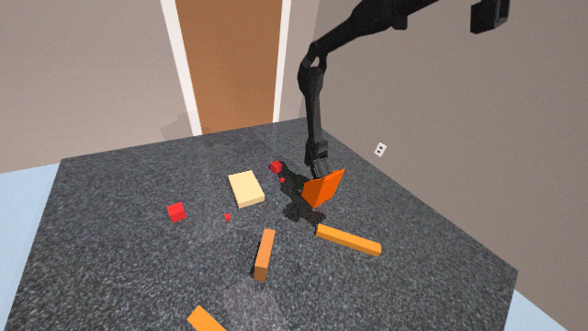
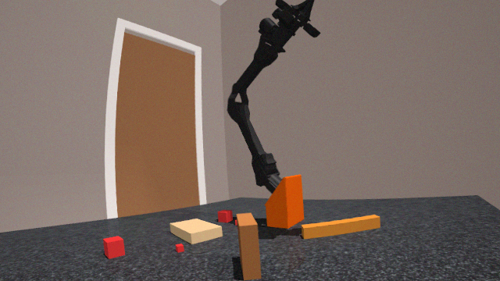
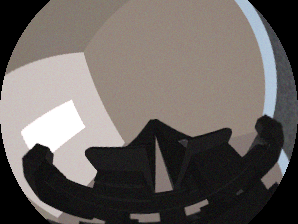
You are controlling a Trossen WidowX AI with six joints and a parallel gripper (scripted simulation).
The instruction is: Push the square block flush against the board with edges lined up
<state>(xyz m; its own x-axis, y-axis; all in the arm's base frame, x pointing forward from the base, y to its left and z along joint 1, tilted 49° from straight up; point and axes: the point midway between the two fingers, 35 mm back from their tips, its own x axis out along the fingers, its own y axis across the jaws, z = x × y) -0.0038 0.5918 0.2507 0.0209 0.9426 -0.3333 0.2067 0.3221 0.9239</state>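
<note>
No block touches our fully closed, empty gripper (image 1: 320, 171), high in the air.

Arm (image 2: 250, 129) bent overhead, fingers pressed together on nothing

Taupe walls (image 1: 459, 92), brown door (image 1: 231, 60)
</note>
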